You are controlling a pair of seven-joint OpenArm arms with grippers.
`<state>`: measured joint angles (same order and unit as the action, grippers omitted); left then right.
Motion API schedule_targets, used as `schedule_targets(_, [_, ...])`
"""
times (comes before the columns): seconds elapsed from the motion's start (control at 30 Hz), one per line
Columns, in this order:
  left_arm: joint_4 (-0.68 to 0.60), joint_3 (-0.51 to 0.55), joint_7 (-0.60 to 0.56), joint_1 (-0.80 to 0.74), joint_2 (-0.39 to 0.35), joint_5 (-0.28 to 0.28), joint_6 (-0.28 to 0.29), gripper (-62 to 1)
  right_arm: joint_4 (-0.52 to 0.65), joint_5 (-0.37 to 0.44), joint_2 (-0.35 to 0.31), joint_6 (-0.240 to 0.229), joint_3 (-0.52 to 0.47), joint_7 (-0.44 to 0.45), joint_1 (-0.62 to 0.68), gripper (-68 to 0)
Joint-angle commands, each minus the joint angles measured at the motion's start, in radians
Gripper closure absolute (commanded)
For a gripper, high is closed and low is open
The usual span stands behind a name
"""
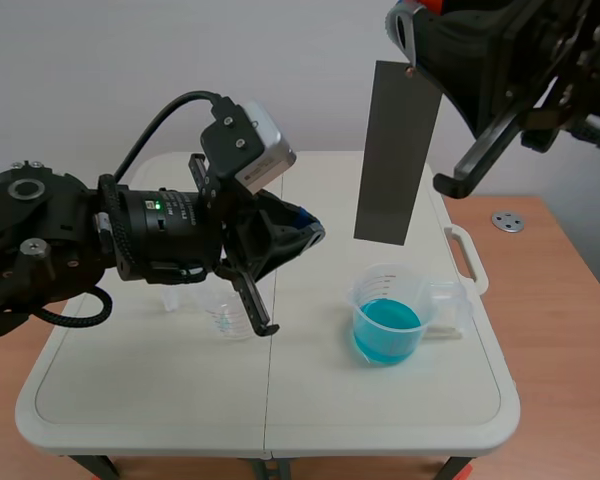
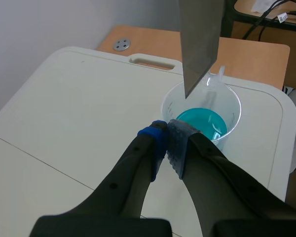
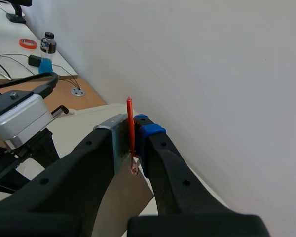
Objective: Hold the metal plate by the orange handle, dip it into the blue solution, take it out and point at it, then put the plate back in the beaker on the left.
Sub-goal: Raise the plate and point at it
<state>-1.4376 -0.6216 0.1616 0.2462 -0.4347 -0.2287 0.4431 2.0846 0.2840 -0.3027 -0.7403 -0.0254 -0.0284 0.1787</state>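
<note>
in the scene view you have the metal plate (image 1: pixel 398 150) hanging upright in the air above the beaker of blue solution (image 1: pixel 388 318), its lower edge clear of the rim. the right tool (image 1: pixel 417 48), high up, holds the plate at its top end. the left tool (image 1: pixel 308 232) sits beside the plate's lower half, tips pressed together, gripping nothing. partly hidden under the left arm stands an empty clear beaker (image 1: pixel 228 315) on the counter (image 1: pixel 130 400); its printed scale is too small to read. a round metal disc (image 1: pixel 507 222) lies on the wooden desk past the counter's carry slot (image 1: pixel 467 255). in the left wrist view your closed tool points toward the blue beaker just ahead of it, and the plate's lower corner hangs over that beaker's rim without touching the liquid. in the right wrist view the right tool is clamped narrow on the orange handle (image 3: pixel 130 128), one pad on each side. well beyond it, on another desk, stand a dark-capped bottle of blue liquid (image 3: pixel 47 52) and an orange ring (image 3: pixel 26 43); the bottle's label cannot be read.
</note>
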Motion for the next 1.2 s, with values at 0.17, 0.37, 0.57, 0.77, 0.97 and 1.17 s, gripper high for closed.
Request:
schedule_targets(0.17, [-0.007,0.005,-0.004,0.006,0.002,-0.01,-0.003,-2.7,0.023,0.014,-0.01,-0.005,-0.009,0.013,-0.007,-1.3])
schedule_targets(0.37, [-0.007,0.018,-0.013,-0.006,-0.044,-0.026,-0.099,-2.7,0.023,0.014,-0.01,-0.005,-0.009,0.013,-0.007,-1.3])
schedule_targets(0.57, [-0.008,0.124,-0.103,-0.08,-0.191,-0.062,-0.203,-2.7,0.023,0.014,-0.01,-0.005,-0.009,0.013,-0.008,-1.3])
schedule_targets(0.77, [-0.008,0.286,-0.198,-0.254,-0.392,-0.11,-0.296,-2.7,0.023,0.015,-0.01,-0.005,-0.008,0.016,-0.015,-1.3])
schedule_targets(0.97, [-0.005,0.504,-0.208,-0.518,-0.549,-0.153,-0.43,-2.7,0.022,0.014,-0.01,-0.005,0.012,0.01,-0.046,-1.3])
schedule_targets(1.17, [0.057,0.695,-0.207,-0.775,-0.594,-0.15,-0.521,-2.7,0.01,0.014,-0.01,-0.005,0.068,-0.005,-0.109,-1.3])
